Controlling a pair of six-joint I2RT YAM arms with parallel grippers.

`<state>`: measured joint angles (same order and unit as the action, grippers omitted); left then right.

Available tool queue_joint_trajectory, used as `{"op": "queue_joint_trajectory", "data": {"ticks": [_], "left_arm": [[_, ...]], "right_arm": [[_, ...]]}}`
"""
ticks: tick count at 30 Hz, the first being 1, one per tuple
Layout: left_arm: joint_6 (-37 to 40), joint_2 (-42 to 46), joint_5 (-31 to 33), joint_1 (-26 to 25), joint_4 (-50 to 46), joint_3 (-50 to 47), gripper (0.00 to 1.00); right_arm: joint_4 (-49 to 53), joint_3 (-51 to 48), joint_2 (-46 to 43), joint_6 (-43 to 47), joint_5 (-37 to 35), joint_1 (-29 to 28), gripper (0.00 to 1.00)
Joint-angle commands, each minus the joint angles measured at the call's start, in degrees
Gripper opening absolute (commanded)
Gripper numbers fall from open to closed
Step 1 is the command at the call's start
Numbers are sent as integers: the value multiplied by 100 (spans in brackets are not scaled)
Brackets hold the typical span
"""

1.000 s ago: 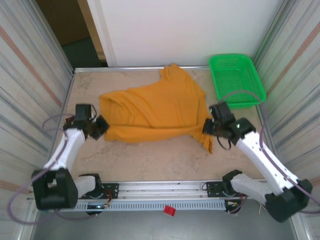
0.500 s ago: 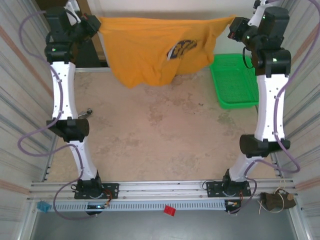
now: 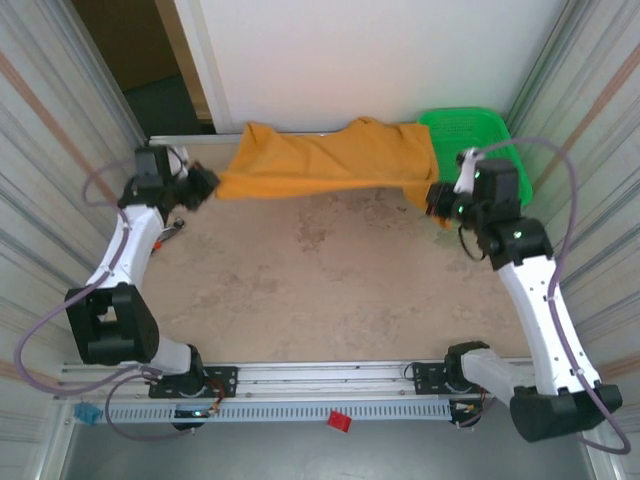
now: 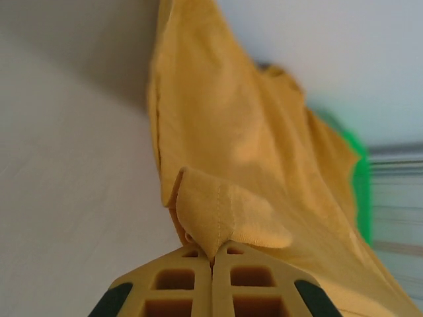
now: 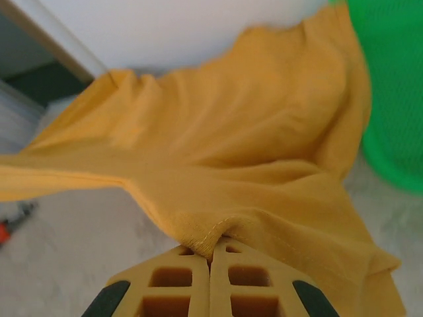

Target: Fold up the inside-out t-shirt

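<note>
Tabletop [image 3: 330, 290]: beige, mottled like stone, with a metal rim.
Far edge: a mustard shirt [image 3: 330, 160] spans it as a sideways band. Its lower edge is held up off the surface.
Far right corner: a green mesh basket [image 3: 465, 128], with the shirt's end overlapping its left side.
Left side: a small dark object [image 3: 176, 226], too small to identify.
Near edge: a metal rail [image 3: 330, 378].

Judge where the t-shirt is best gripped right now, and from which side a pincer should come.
At its two end edges, each approached from its outer side. The t-shirt stretches as a band across the far part of the table, so its ends offer thin folded edges. The left pincer and right pincer are shut on those ends.
</note>
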<state>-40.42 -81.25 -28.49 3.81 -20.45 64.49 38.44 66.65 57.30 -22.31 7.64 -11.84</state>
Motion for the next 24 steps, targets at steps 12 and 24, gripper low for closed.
{"op": "queue_joint_trajectory", "data": {"ticks": [12, 24], "left_arm": [[-87, 1876, 1085, 84, -371, -2985, 0], [91, 2483, 1070, 84, -1090, -2908, 0]], "right_arm": [[1326, -2262, -2093, -1670, -1106, -1956, 0], [1678, -1910, -1503, -1766, -1643, -2650, 0]]}}
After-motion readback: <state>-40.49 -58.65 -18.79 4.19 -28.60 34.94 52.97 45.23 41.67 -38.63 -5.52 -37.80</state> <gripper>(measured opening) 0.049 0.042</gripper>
